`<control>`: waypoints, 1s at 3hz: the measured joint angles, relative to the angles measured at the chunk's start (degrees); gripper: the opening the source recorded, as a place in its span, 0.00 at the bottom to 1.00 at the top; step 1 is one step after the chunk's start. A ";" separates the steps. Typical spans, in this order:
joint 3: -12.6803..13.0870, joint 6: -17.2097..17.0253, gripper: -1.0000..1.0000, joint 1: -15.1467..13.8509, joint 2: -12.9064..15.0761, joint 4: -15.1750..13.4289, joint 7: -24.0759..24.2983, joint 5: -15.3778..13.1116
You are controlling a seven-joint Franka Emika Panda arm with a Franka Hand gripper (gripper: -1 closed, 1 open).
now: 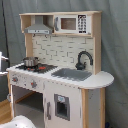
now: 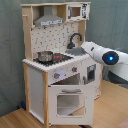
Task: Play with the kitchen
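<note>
The kitchen (image 1: 60, 80) (image 2: 55, 75) is a white and light-wood toy unit seen in both exterior views. It has a range hood (image 1: 37, 27), a microwave shelf (image 1: 75, 22), a grey sink (image 1: 71, 74) and a black faucet (image 1: 83, 59). A small metal pot (image 1: 30, 61) (image 2: 45, 56) stands on the stovetop. In the second exterior view my white arm (image 2: 102, 55), with a blue light, reaches in from the right. Its narrow end lies in front of the counter by the sink (image 2: 76, 50). The gripper cannot be made out there. The oven door (image 2: 67, 100) has a dark gap above it.
Grey curtain hangs behind the kitchen and the floor is wood. In the first exterior view a white rounded shape (image 1: 17, 122) sits at the bottom left and a white part (image 1: 2, 59) at the left edge. Knobs (image 2: 57, 75) line the front panel.
</note>
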 joint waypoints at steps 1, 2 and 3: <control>-1.35 -2.85 1.00 0.75 0.81 -2.27 -3.54 2.30; -2.14 -4.03 1.00 1.43 1.54 -5.88 -6.71 5.50; -2.31 -3.65 1.00 1.87 2.31 -10.14 -9.88 9.43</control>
